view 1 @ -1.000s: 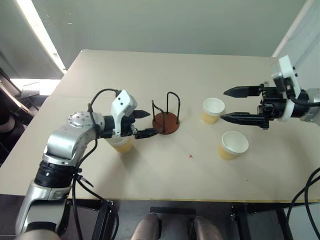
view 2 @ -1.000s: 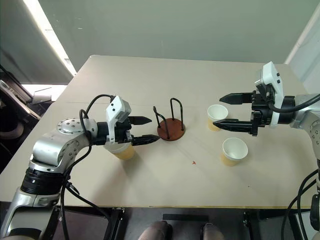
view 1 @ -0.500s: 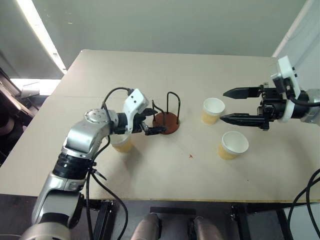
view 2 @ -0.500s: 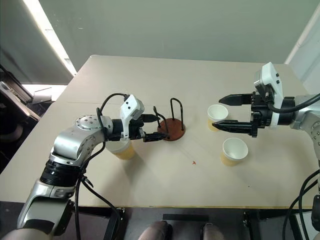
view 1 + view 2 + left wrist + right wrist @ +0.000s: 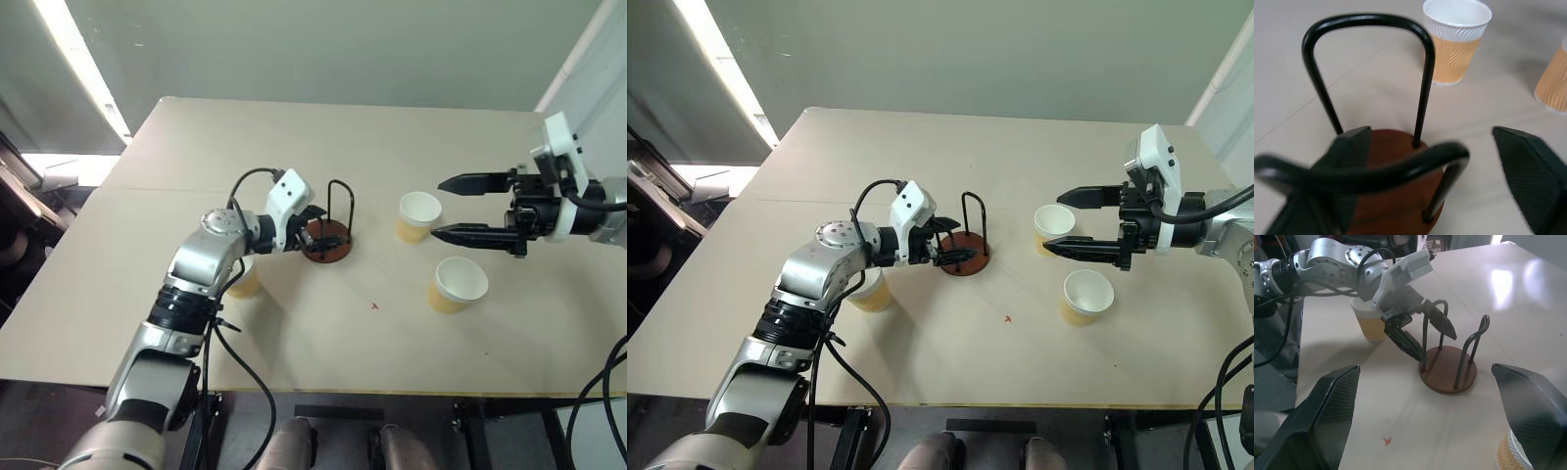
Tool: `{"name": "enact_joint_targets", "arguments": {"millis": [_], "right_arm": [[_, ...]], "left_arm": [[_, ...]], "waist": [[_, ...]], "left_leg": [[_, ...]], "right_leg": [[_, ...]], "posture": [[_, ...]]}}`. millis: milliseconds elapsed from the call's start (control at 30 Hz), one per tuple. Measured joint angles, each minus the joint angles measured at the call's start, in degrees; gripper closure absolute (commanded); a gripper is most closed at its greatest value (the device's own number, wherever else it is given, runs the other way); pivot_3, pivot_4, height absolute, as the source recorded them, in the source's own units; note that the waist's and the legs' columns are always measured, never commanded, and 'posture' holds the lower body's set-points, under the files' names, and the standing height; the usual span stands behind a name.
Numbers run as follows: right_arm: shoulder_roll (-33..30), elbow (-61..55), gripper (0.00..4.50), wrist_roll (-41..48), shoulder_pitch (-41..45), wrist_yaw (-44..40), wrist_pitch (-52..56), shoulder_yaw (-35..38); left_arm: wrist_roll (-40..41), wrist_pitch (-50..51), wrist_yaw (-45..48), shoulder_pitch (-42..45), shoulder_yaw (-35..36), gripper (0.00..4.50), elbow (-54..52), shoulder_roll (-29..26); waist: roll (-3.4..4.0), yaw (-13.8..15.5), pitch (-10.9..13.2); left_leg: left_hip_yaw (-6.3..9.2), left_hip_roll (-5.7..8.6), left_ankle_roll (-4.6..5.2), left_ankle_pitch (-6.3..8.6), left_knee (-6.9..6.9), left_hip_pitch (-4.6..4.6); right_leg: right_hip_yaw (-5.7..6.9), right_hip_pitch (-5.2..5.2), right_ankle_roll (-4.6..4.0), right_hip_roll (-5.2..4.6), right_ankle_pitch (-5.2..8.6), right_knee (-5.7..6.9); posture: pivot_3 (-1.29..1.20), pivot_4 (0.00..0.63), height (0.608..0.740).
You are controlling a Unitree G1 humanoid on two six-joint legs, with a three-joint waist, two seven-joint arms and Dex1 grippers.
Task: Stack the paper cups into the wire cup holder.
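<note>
The wire cup holder (image 5: 326, 235) stood upright on the counter (image 5: 323, 147), one loop between the left gripper's (image 5: 1422, 338) parted fingers; the right gripper (image 5: 460, 207) gaped, empty.

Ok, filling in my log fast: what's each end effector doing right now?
Left end effector: open around a wire loop of the cup holder, holding nothing.
Right end effector: open, empty.

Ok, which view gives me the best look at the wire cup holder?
The right wrist view: the whole wire cup holder shows, both loops and base, with the left gripper at one loop. The left wrist view crops it close; the eye views show it small.
</note>
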State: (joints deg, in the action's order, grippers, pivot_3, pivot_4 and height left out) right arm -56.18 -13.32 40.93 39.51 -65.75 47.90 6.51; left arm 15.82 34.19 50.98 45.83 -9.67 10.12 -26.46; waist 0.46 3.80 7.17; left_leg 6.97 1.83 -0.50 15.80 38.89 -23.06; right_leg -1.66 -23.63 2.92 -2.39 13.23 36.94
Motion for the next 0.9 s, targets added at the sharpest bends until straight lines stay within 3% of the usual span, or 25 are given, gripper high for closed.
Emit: {"name": "enact_joint_targets", "arguments": {"millis": [233, 267, 567, 900], "right_arm": [[-0.3, 0.0, 0.0, 0.1, -0.3, 0.1, 0.0, 0.5], [-0.3, 0.0, 0.0, 0.4, -0.3, 0.1, 0.0, 0.8], [-0.5, -0.6, 0.0, 1.2, -0.3, 0.5, 0.7, 1.2], [-7.1, -5.0, 0.0, 5.2, -5.8, -3.0, 2.8, 4.6]], "left_arm": [[0.1, 0.2, 2.8, 0.0, -0.2, 4.32, -1.4, -1.8], [0.2, 0.6, 3.6, -0.1, -0.2, 4.43, -2.2, -2.5], [2.8, 3.8, 10.7, -2.7, -0.5, 4.43, -10.0, -8.0], [7.7, 6.3, 19.6, -2.6, -5.7, 4.43, -17.0, -7.9]], "waist": [[0.0, 0.0, 0.0], [-0.01, 0.0, 0.0], [-0.01, 0.0, 0.0], [-0.01, 0.1, 0.0]], "left_leg": [[0.0, 0.0, 0.0, 0.0, 0.0, 0.0], [0.0, 0.0, 0.0, 0.0, 0.0, -0.01], [0.01, 0.01, 0.01, -0.01, 0.01, -0.02], [0.0, -0.01, 0.01, -0.01, 0.02, -0.01]], "right_leg": [[0.0, 0.0, 0.0, 0.0, 0.0, 0.0], [0.0, 0.0, 0.0, 0.0, 0.0, -0.01], [0.0, 0.0, 0.0, 0.0, 0.0, -0.02], [-0.01, 0.01, 0.0, -0.01, 0.0, -0.02]], "posture": [[0.0, 0.15, 0.74], [0.0, 0.15, 0.74], [0.0, 0.15, 0.74], [0.0, 0.15, 0.74]]}}
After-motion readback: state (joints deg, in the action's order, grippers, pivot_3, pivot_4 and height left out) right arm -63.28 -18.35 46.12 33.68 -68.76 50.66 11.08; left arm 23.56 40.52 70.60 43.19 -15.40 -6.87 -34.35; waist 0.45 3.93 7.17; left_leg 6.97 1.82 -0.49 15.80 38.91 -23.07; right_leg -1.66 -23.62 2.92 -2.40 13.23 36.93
